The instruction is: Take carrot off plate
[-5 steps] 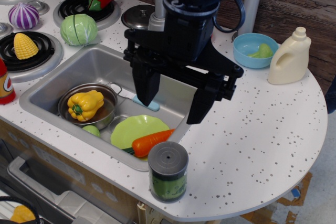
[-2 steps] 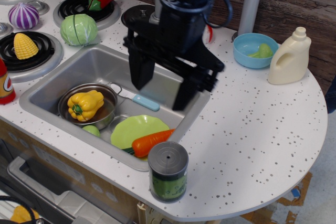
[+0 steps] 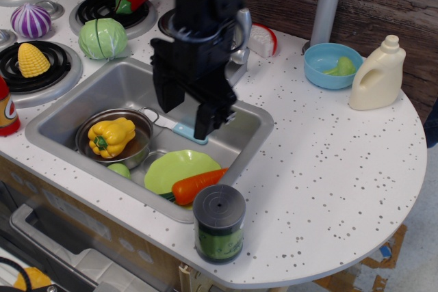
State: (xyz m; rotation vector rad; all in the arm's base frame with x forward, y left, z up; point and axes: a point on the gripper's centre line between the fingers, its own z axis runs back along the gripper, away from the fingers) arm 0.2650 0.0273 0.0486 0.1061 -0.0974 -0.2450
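Item: sink [image 3: 102, 94], set in a speckled surface [image 3: 328, 162], taken as landmark.

Contents of sink: plate [image 3: 171, 166], lime green, at the near right corner. Carrot [image 3: 197, 185], orange, lying across the plate's near right edge with its green stub toward the sink's front wall; untouched. Pot [image 3: 140, 122] left of the plate, holding a yellow pepper [image 3: 111, 136]. A small green piece [image 3: 119, 169] between pot and plate. A light blue handle [image 3: 188, 133] behind the plate, partly hidden by the arm.

Pincer [image 3: 185, 117]: black, two fingers pointing down, spread wide, nothing between them. It hangs over the middle of the sink, behind and above the plate, well clear of the carrot.

Change: a second ago the pincer stood further right, over the sink's right rim, with a still wider spread. It has since swung left toward the sink's centre and turned, and the fingers sit closer together though open. Carrot and plate have not shifted.

Reading: the approach is in hand, no grasp made. The pincer appears to be lining up with the carrot; it would need to come forward and down to straddle it.

Outside sink: a grey-lidded can [image 3: 219, 222] on the front rim, just beside the carrot, a likely obstruction.
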